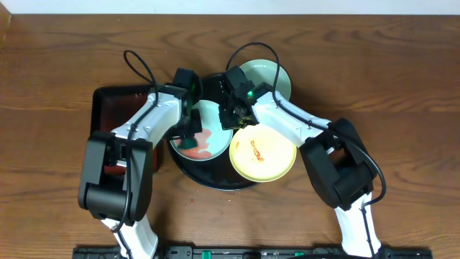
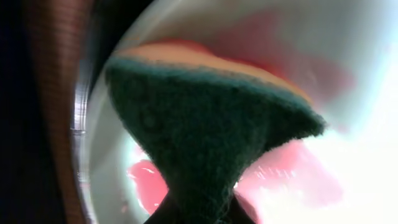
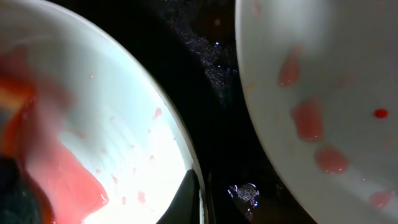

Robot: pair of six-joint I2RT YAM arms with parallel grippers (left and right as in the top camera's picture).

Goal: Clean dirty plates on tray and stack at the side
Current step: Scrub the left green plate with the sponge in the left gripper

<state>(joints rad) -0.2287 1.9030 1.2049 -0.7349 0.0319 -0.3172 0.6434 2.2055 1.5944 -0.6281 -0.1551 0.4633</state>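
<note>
Large round glossy black tray [image 1: 208, 178] sits at mid-table [image 1: 57, 57].

- **On the tray's left half:** a pale mint-green round plate [image 1: 215, 137], smeared red.
- **On its right half:** a pale yellow plate [image 1: 272, 160] with a sauce streak.
- **Over its far rim:** a second mint-green plate [image 1: 272, 75].

Left claw [image 1: 185, 134] is clamped on a green-and-yellow scouring sponge [image 2: 205, 137], which is pressed onto the smeared mint plate.

Right claw [image 1: 231, 115] is at that plate's rim, tray centre. One finger [image 3: 188, 198] is visible. The other is lost against the black, so its grip cannot be told.

A rectangular black tray [image 1: 108, 108] lies left of the round one.
</note>
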